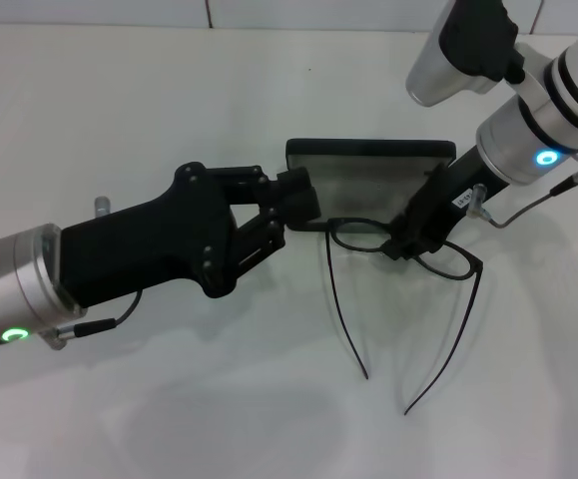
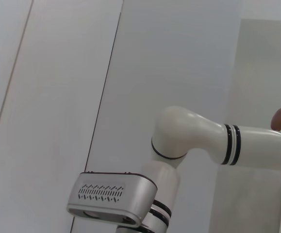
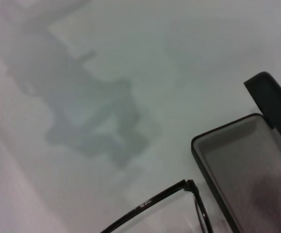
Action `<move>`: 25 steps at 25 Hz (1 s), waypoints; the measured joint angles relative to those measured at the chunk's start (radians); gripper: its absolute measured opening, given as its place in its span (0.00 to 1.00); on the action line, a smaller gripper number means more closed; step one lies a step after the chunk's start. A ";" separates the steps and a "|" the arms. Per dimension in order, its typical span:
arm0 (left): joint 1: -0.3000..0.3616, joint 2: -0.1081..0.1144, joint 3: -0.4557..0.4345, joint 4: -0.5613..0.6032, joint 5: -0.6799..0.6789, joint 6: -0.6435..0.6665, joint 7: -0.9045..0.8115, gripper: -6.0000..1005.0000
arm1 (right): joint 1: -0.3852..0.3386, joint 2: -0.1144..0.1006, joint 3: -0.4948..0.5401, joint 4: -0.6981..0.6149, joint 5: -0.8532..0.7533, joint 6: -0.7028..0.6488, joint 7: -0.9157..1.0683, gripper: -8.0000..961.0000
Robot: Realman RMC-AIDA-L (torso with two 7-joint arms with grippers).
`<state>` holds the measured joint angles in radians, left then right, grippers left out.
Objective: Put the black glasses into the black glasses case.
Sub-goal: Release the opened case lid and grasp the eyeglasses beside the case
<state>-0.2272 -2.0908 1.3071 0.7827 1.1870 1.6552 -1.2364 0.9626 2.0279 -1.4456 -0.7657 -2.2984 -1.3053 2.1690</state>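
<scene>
Right gripper (image 1: 404, 242): fingers part open around the black glasses (image 1: 368, 238) at the bridge. Frame runs parallel to, just in front of, the open black glasses case (image 1: 368, 160); temples unfolded toward you. Left gripper (image 1: 303, 198) hovers high above the case's left end. Lift, then move away from you.

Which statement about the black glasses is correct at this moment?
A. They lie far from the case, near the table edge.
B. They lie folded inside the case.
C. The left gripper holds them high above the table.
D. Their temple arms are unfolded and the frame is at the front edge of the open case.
D: in the head view the black glasses have both temple arms spread toward the robot, their frame at the front edge of the open black glasses case, with the right gripper at the frame.
</scene>
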 joint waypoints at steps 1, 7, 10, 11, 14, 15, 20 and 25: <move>0.000 0.000 0.000 0.000 0.000 0.000 0.000 0.14 | 0.000 0.000 0.000 0.001 0.001 0.001 0.000 0.46; -0.006 0.000 0.000 -0.023 -0.018 0.000 0.012 0.14 | -0.002 0.000 -0.007 0.003 0.015 0.007 0.000 0.31; -0.008 0.001 0.000 -0.034 -0.031 0.000 0.022 0.14 | -0.004 0.000 -0.008 0.005 0.016 0.010 0.000 0.28; -0.008 0.002 0.000 -0.035 -0.033 0.001 0.024 0.14 | -0.005 0.000 -0.009 0.007 0.018 0.011 0.000 0.28; -0.008 0.003 0.000 -0.036 -0.033 0.005 0.024 0.14 | -0.006 0.000 -0.010 0.012 0.022 0.011 0.000 0.27; -0.008 0.003 0.000 -0.036 -0.033 0.005 0.024 0.13 | -0.005 0.000 -0.010 0.014 0.023 0.011 0.000 0.26; -0.007 0.003 0.000 -0.037 -0.033 0.006 0.025 0.13 | -0.005 0.000 -0.010 0.016 0.023 0.012 0.006 0.23; -0.006 0.003 0.000 -0.037 -0.034 0.008 0.025 0.13 | -0.011 0.000 -0.010 0.016 0.026 0.012 0.018 0.23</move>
<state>-0.2336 -2.0877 1.3070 0.7455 1.1534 1.6629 -1.2118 0.9516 2.0279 -1.4557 -0.7500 -2.2727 -1.2930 2.1866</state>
